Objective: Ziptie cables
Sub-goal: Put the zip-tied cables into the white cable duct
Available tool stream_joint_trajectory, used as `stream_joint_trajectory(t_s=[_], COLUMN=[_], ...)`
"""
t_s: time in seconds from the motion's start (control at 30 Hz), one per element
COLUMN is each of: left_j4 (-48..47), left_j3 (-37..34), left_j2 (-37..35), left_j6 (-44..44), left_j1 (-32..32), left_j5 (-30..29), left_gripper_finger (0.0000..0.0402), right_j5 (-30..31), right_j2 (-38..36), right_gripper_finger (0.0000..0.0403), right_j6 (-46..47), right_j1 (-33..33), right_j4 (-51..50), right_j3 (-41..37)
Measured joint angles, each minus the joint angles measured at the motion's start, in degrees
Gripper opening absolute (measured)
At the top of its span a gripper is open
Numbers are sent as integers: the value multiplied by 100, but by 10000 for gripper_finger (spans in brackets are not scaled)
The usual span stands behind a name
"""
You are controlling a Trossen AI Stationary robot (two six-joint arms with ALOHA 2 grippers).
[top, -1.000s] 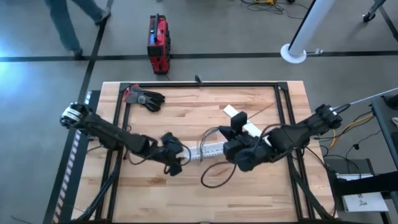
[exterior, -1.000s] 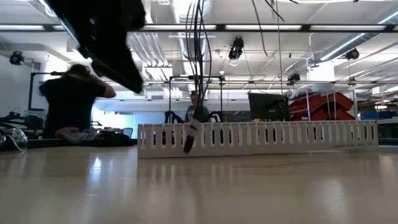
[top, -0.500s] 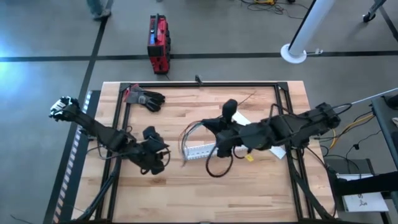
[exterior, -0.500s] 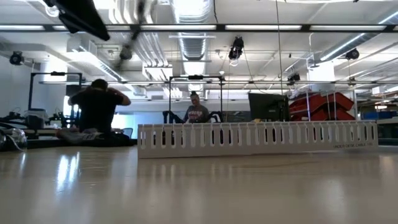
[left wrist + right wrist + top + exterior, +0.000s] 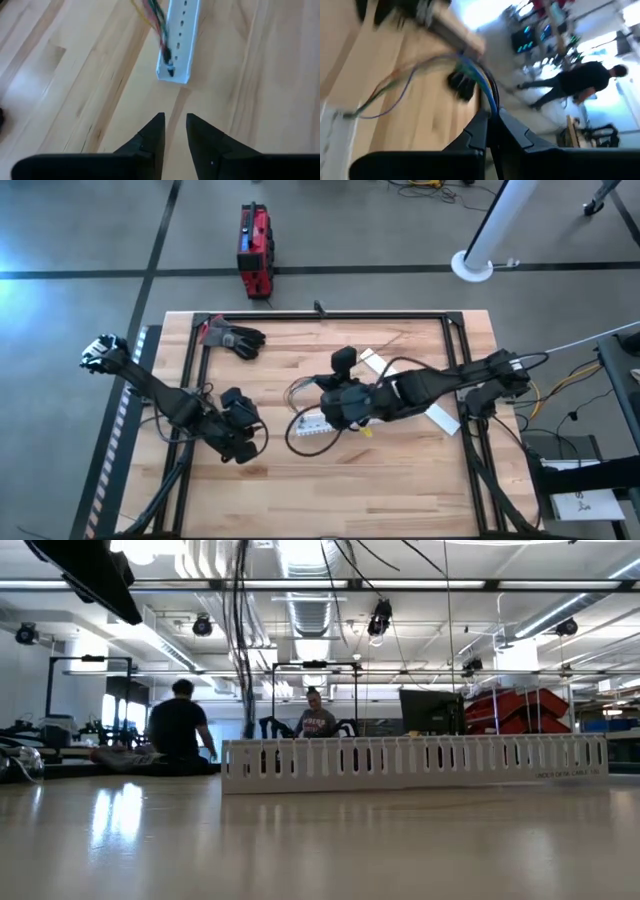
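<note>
Cables (image 5: pixel 300 402) mid-surface, looping out over the white slotted channel (image 5: pixel 318 423), right gripper (image 5: pixel 345 412) pinching the strands with fingers (image 5: pixel 479 131) clamped tight, left gripper (image 5: pixel 243 442) over the left-middle of the table, fingers (image 5: pixel 150 136) barely parted, holding nothing

No legible text; faint print on channel (image 5: pixel 415 764) right end in low view, too small to read
</note>
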Motion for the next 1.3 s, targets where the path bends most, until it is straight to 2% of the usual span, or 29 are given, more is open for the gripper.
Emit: stream_joint_trajectory(t_s=[0.17,0.37,0.5,0.6,0.77,1.03,1.17,1.3], left_j4=[47,771,1403,1860,2620,3515,3700,3699], left_j3=[-85,-388,-661,-875,-1166,-1277,-1277,-1279], left_j2=[283,684,953,1124,1379,1711,1785,1796], left_j6=[-60,152,304,369,688,1500,1642,1642], left_j1=[-1,4,101,272,664,1022,1066,1064], left_j5=[-19,-677,-849,-859,-859,-852,-847,-839], left_gripper_finger=[63,73,84,93,104,114,110,102], right_j5=[21,-18,-429,-724,-1163,-1203,-1264,-1601], right_j2=[68,-10,-16,-24,-20,41,48,48], right_gripper_finger=[9,9,9,9,9,9,9,9], right_j6=[884,2335,3288,3702,3697,3143,2774,2628], right_j1=[0,85,90,83,82,74,74,33], right_j4=[-1267,-3124,-4522,-5045,-5066,-4600,-4419,-4431], right_j3=[-2,0,-9,-140,-427,-985,-1201,-1468])
